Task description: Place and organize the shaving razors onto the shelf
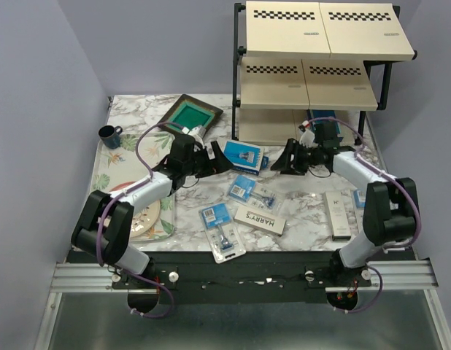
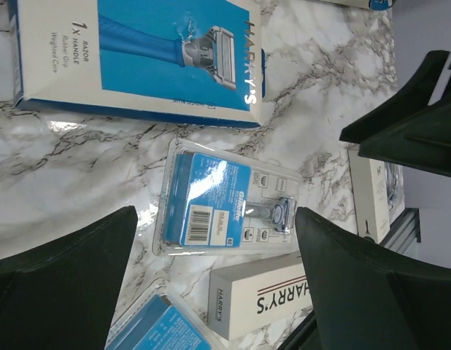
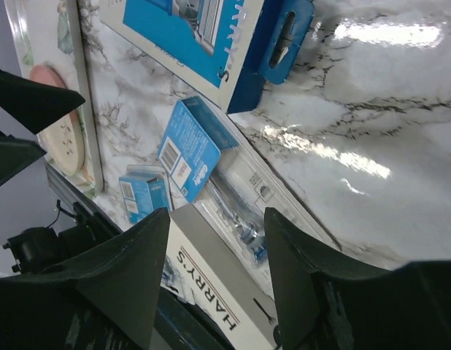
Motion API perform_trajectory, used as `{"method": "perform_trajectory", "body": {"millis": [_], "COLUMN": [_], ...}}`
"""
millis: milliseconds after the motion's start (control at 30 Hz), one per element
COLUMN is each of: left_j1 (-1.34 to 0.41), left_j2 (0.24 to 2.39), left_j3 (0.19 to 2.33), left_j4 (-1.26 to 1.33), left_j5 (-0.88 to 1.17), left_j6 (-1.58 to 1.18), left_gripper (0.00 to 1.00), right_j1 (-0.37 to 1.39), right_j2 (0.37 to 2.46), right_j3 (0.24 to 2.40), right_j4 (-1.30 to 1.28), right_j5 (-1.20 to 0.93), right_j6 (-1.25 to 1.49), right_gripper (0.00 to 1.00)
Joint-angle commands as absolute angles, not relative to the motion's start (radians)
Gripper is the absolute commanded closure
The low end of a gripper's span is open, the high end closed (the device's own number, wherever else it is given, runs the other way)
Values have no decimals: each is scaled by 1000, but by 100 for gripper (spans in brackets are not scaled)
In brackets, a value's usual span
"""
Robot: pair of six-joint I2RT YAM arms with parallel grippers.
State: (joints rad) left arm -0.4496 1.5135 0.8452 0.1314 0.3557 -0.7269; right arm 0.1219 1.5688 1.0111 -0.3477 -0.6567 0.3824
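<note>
Glossy marble-patterned table (image 1: 306,211), clear plastic blister pack (image 2: 225,200), matt white cardboard box (image 1: 260,218), black metal-framed shelf (image 1: 320,29)

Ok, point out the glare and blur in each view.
Right wrist: strong white glare streaks on the marble table, upper right; left wrist: milder sheen at left, the blister pack in focus; top external: even light, no harsh glare.

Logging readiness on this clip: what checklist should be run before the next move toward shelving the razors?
1. Left gripper open and empty: ok.
2. Right gripper open and empty: ok.
3. Dark-blue box flat on the table, nothing on it: ok.
4. Shelf top and middle boards bare: ok; lowest tier: cannot tell.
5. Anything shelved yet: not ok, none seen.
6. Which arm takes the box: cannot tell.
</note>
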Motion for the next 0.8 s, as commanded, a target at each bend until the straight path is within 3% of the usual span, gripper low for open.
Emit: {"method": "perform_trajectory", "body": {"millis": [0, 300, 467, 600, 667, 767], "left_j1": [-436, -423, -407, -407, -407, -407], "left_j2": [1465, 1525, 1615, 1669, 1690, 1713], "left_j3": [792, 739, 744, 765, 776, 791], "left_j4": [107, 219, 347, 383, 384, 377], "left_j5": [269, 336, 481, 477, 457, 404], "left_j6": [-776, -876, -881, -882, -870, -868], "left_gripper": [2, 2, 2, 2, 2, 2], "right_j1": [169, 173, 172, 170, 172, 169], "right_j2": [1731, 1936, 2009, 2083, 2101, 2112], "right_j3": [1066, 1143, 1180, 1222, 1239, 1250], "right_j4": [-213, -120, -29, 32, 37, 41], "right_j5": [-629, -664, -765, -833, -853, -903], "right_j6": [512, 506, 535, 554, 560, 561], "right_gripper": [39, 41, 43, 46, 54, 75]}}
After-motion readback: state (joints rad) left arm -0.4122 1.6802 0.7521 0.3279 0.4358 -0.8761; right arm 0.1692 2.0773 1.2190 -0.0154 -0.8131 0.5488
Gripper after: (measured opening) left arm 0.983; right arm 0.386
